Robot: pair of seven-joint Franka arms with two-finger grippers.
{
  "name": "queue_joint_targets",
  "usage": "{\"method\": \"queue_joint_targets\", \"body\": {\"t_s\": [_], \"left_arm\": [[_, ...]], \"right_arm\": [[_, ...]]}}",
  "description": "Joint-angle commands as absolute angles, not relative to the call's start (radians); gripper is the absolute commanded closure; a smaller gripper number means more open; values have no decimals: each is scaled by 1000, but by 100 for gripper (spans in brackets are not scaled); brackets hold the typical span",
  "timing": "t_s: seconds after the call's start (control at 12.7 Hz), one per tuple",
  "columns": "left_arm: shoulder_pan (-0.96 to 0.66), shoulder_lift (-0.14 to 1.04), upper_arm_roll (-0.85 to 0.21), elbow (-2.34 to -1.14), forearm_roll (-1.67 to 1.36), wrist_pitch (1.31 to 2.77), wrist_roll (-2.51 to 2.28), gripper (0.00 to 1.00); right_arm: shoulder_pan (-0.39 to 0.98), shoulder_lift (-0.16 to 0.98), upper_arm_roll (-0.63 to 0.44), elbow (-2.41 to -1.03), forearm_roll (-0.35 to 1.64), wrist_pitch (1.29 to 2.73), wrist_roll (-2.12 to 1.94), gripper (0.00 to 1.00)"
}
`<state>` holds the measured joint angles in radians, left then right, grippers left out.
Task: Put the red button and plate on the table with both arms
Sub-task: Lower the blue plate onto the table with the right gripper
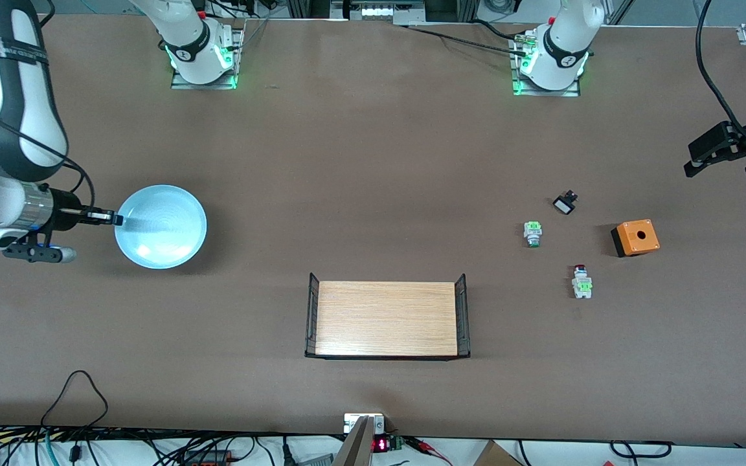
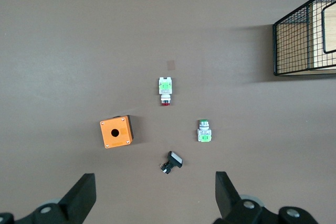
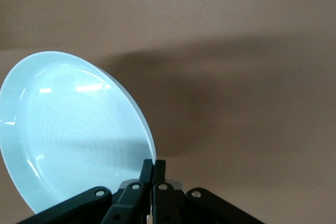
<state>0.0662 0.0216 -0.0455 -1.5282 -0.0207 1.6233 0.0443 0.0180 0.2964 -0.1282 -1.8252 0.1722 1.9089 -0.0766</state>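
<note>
Right gripper (image 1: 117,219): clenched on the rim of the plate (image 1: 164,226), at the edge toward the right arm's end of the table (image 1: 373,162). In the right wrist view the fingers (image 3: 159,174) pinch the rim of the plate (image 3: 68,135) tightly, and the plate casts a broad shadow on the table (image 3: 252,51). The plate hangs well above the table.

Left gripper (image 1: 729,155): released, jaws spread wide, over the table's edge at the left arm's end, holding nothing. In the left wrist view its fingers (image 2: 81,198) stand well apart.

Landmark: orange box (image 1: 635,237), with a hole in its top, on the table toward the left arm's end.

Red button (image 1: 581,280): lying on the table, apart from any gripper, nearer to the front camera than the orange box and toward the right arm's end from it. Seen also in the left wrist view (image 2: 166,90).

Green-and-white switch (image 1: 532,233): level with the orange box, farther toward the right arm's end than the red button.

Small black part (image 1: 565,203): farther from the front camera than the orange box, between it and the green-and-white switch.

Wooden tray (image 1: 386,318), black wire ends: well apart from the orange box, nearer to the front camera, at mid-table.
</note>
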Motion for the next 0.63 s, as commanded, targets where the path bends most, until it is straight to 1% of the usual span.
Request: {"method": "queue_joint_targets", "body": {"t_s": [0.0,0.39,0.55], "left_arm": [[64,31,-46,-1505,-32,1601,34,0],[66,32,-46,-1505,-35,1601,34,0],[66,32,-46,-1505,-35,1601,34,0]], "right_arm": [[-1,213,-115,-2001,153,2046,-149,100],[-60,209,-114,-2215,161,2291,-322,100],[-60,209,-112,-2270,161,2354,-328,100]]}}
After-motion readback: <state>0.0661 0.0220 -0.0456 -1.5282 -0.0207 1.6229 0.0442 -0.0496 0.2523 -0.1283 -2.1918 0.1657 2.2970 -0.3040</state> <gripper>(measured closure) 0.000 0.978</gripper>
